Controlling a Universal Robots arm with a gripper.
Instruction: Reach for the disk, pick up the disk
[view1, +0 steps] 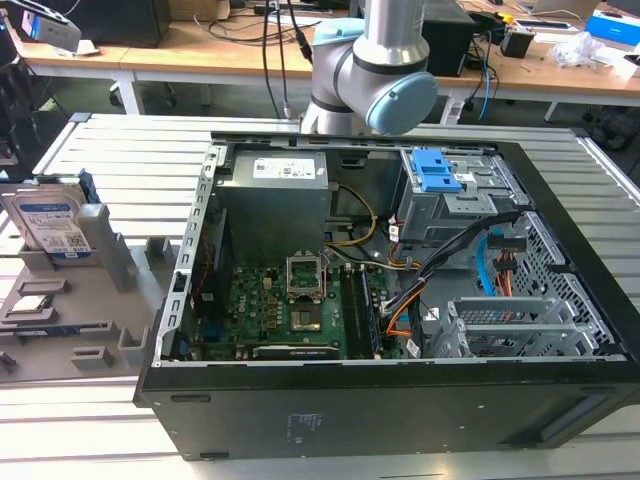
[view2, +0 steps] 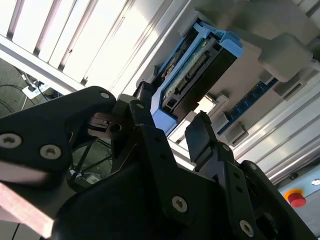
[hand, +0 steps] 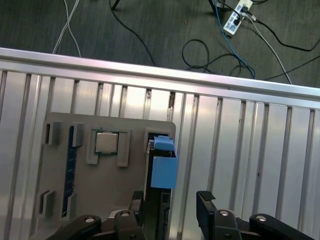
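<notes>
The disk (view1: 48, 222) stands on its edge in a grey holder (view1: 108, 250) on the slatted table (view1: 120, 150), at the exterior view's left of the open computer case (view1: 300, 410). In the first wrist view the gripper (hand: 171, 201) is spread, with one finger at each side of the disk's blue-framed edge. It is not pinching the disk.
</notes>
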